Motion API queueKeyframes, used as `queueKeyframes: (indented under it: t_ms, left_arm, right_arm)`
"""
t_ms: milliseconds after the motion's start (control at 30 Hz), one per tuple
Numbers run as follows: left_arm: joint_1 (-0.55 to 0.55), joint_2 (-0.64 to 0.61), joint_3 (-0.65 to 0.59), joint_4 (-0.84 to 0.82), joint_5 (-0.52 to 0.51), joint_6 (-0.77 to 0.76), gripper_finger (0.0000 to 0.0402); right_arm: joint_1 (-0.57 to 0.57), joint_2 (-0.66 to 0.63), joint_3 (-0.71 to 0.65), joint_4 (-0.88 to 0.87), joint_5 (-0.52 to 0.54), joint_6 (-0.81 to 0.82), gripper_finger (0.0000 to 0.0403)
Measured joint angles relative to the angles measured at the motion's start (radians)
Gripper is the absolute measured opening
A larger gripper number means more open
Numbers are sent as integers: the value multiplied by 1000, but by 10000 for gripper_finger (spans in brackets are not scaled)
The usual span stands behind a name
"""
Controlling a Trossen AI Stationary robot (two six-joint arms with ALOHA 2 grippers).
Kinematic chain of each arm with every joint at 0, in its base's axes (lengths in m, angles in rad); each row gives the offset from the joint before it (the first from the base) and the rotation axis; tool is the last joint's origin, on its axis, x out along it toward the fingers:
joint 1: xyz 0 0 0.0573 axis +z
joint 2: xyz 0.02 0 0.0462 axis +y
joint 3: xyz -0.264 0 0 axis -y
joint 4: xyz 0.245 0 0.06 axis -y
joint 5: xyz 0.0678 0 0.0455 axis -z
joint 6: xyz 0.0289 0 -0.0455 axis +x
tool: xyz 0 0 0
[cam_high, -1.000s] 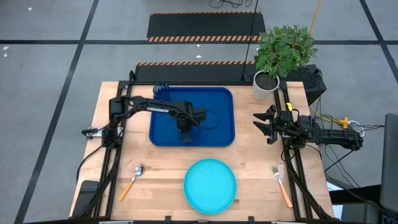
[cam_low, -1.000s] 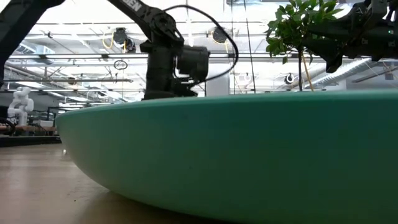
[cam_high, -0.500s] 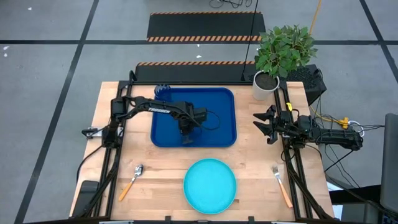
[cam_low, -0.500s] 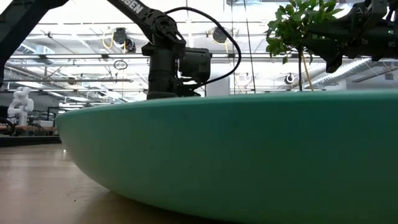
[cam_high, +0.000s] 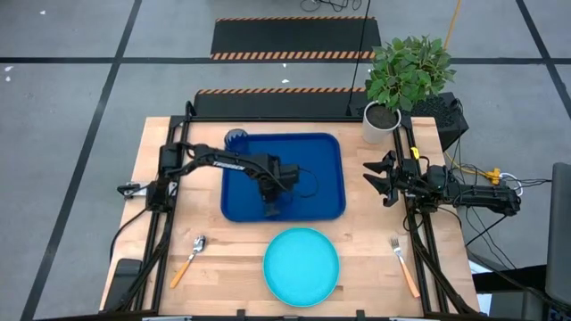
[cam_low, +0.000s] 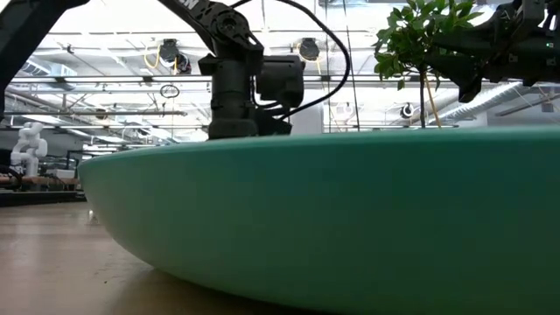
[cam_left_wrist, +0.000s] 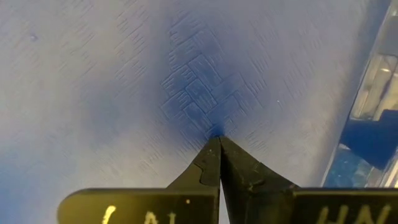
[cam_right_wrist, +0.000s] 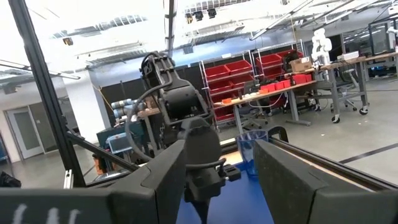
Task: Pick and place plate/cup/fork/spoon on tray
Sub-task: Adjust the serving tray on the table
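Observation:
The dark blue tray (cam_high: 321,152) lies flat on the table's far middle. The dark blue cup (cam_high: 236,138) stands at its far left corner and also shows in the right wrist view (cam_right_wrist: 252,149). My left gripper (cam_high: 272,212) is shut, its tips down on the tray's floor near the near rim. The cyan plate (cam_high: 301,266) lies near the front edge and fills the low view (cam_low: 332,219). The spoon (cam_high: 189,259) lies at the front left, the fork (cam_high: 403,266) at the front right. My right gripper (cam_high: 375,178) hovers open and empty at the table's right. My left gripper presses its shut fingertips (cam_left_wrist: 216,135) on the tray's floor (cam_left_wrist: 199,93), toward the near rim, about midway along it. The fingers come from above, pointing down. The tray lies flat on the table.
A white pot with a green plant (cam_high: 380,123) stands at the table's far right corner, beside the tray. Bare wood shows to the left of the tray and between tray and plate.
My left gripper, shut and pressed on the tray's floor, has moved toward the table's near edge and a little to the right. The tray has slid along the table with it, and the cup has moved with the tray.

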Motion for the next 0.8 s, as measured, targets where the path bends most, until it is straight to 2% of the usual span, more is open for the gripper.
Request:
queueKeyframes:
  t_ms: [800]
  left_arm:
    - [-121,1,-1,54,2,-95,1]
  right_arm:
    - [0,0,0,0,0,0,183]
